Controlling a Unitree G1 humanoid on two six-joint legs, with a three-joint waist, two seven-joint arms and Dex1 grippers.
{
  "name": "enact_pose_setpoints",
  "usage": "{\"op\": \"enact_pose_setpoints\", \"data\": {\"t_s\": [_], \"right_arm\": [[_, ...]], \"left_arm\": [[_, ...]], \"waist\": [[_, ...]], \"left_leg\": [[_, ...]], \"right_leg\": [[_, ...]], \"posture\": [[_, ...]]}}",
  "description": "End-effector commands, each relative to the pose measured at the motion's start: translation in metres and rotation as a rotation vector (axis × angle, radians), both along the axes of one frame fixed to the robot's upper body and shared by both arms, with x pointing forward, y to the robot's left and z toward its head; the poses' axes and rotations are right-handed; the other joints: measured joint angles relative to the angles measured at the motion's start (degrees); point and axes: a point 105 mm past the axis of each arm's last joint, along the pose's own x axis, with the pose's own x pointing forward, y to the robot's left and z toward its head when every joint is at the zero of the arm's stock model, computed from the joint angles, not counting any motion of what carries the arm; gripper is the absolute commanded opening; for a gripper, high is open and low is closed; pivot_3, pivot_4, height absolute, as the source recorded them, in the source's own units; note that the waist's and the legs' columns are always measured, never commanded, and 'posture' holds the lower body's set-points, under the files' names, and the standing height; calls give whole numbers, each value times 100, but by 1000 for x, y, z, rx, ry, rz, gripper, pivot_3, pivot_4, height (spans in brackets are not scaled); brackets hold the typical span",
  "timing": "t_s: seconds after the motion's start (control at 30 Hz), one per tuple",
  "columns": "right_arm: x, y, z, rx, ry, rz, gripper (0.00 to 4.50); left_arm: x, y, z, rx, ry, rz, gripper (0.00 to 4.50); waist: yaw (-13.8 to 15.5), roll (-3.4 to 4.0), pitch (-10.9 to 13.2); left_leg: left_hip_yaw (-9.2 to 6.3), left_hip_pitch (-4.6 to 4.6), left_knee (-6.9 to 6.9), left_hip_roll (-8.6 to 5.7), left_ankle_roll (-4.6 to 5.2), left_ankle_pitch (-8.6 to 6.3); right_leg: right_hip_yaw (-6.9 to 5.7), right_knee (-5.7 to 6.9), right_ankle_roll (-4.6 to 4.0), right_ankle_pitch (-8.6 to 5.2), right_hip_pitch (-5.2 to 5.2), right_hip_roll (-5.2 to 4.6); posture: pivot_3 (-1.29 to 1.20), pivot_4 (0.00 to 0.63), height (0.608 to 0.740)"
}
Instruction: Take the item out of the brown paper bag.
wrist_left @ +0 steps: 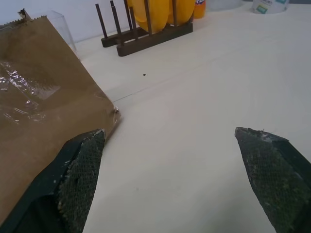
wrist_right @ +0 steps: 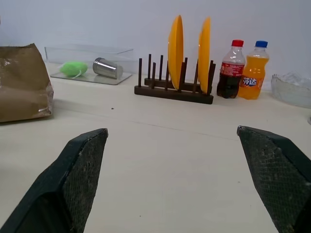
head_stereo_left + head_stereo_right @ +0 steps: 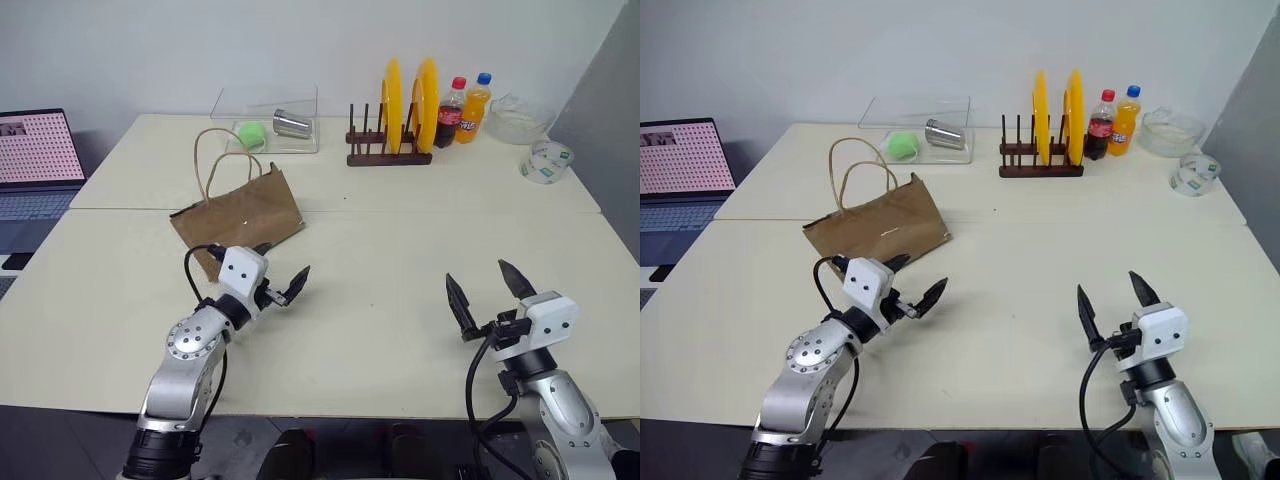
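Two grippers lowest in frame, both w/ fingers spread wide, nothing held. Left gripper (image 3: pixel 279 284) lower left of centre, pointing toward frame right, its near finger just beside the bag's near edge; contact can't be told. Right gripper (image 3: pixel 490 290) lower right, fingers up over bare table (image 3: pixel 380 290), well apart from everything.

Brown paper bag (image 3: pixel 240 215) stands upright on the table, left of centre, just above the left gripper. Plain kraft, creased, serrated top edge, two thin tan cord handles (image 3: pixel 212 160) looping up toward the back. Left wrist view shows a shiny clear tape patch (image 1: pixel 22 90) on its face. Contents not visible.

Nothing between left gripper and bag. Table seam runs across mid frame behind the bag.

Far side, upper part of frame: clear tray (image 3: pixel 265 120) w/ green ball (image 3: pixel 250 134) and metal cup (image 3: pixel 291 124) on its side; dark wood plate rack (image 3: pixel 388 150) w/ two yellow plates (image 3: pixel 408 100) upright; cola bottle (image 3: pixel 451 113) and orange soda bottle (image 3: pixel 474 108) just right of the rack; clear bowl (image 3: pixel 515 118); tape roll (image 3: pixel 546 161) at far right. Laptop (image 3: pixel 35 165) at left edge, off the table.
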Motion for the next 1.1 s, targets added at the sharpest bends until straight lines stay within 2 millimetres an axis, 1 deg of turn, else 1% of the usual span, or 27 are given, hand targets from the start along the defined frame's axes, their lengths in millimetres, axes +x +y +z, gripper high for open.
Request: {"op": "enact_pose_setpoints", "data": {"t_s": [0.03, 0.13, 0.33, 0.4, 0.5, 0.6, 0.7, 0.73, 0.8, 0.87, 0.97, 1.03, 1.1], "right_arm": [[0, 3, 5, 10, -20, 18, 4500], [1, 5, 4, 5, -18, 28, 4500], [2, 9, 5, -2, -18, 57, 4500], [3, 14, 6, -16, -21, 84, 4500], [5, 28, 15, -52, -44, 176, 4500], [7, 44, 25, -71, -55, 283, 4500], [8, 67, 33, -112, -53, 451, 4500], [8, 72, 35, -118, -55, 492, 4500], [10, 78, 41, -124, -64, 535, 4500], [13, 88, 50, -110, -68, 604, 4500], [13, 102, 61, -108, -70, 712, 4500], [12, 107, 64, -118, -68, 753, 4500], [12, 110, 66, -127, -73, 780, 4500]], "left_arm": [[-1, -2, 16, -13, -80, -10, 4487], [0, -2, 17, 41, -98, 15, 4487], [-2, 5, 17, 43, -89, 49, 4487], [-2, 9, 22, 37, -97, 66, 4487], [-2, 23, 40, 3, -136, 122, 4487], [-4, 44, 58, -59, -175, 206, 4487], [-10, 62, 78, -90, -222, 263, 4487], [-12, 66, 83, -90, -231, 265, 4487], [-13, 72, 86, -100, -214, 266, 4487], [-8, 78, 90, -98, -180, 227, 4487], [3, 80, 96, -98, -107, 147, 4487], [10, 87, 101, -103, -87, 142, 4487], [21, 98, 109, -101, -80, 163, 4487]], "waist": [[0, 0, 0], [0, 0, 0], [0, 0, 0], [-3, 0, 0], [-15, -1, 1], [-11, -1, 1], [-6, -4, 2], [-7, -6, 4], [-1, -6, 4], [1, -7, 4], [-4, -12, 7], [-2, -14, 8], [-3, -15, 9]], "left_leg": [[0, 0, 0, 0, 0, 0], [0, 0, 0, 0, 0, 0], [1, 0, 0, 0, 0, 0], [0, 0, 0, 0, 0, 0], [1, 0, 0, 1, 0, 0], [0, 1, 0, 2, 0, 0], [0, -1, 0, 1, 0, 0], [0, -2, 1, 1, 0, 0], [-2, -2, 0, 2, -1, 0], [-3, -2, 0, 1, 0, 0], [-4, -4, 1, 1, -4, 2], [-6, -4, 2, 0, -4, 2], [-7, -4, 0, 0, -4, 2]], "right_leg": [[0, 0, 0, 0, 0, 0], [0, 0, 0, 0, -1, 0], [0, 0, 0, 0, 0, 0], [0, 0, 0, 0, 0, 0], [1, 0, 0, 0, -1, 1], [-1, 0, 0, 0, -1, 1], [-2, -1, 0, 0, 0, 1], [-2, -2, 0, 0, -1, 1], [-4, -2, 0, 0, 0, 1], [-6, -3, 0, 0, 1, 1], [-9, -2, 0, 0, -1, 2], [-11, -3, 0, 0, 1, 2], [-13, -3, 0, 0, 1, 2]], "posture": [[0, 150, 740], [0, 150, 740], [0, 150, 740], [0, 150, 740], [0, 150, 740], [0, 150, 740], [0, 150, 740], [0, 150, 740], [0, 150, 740], [0, 150, 740], [0, 150, 740], [0, 150, 740], [0, 150, 740]]}}
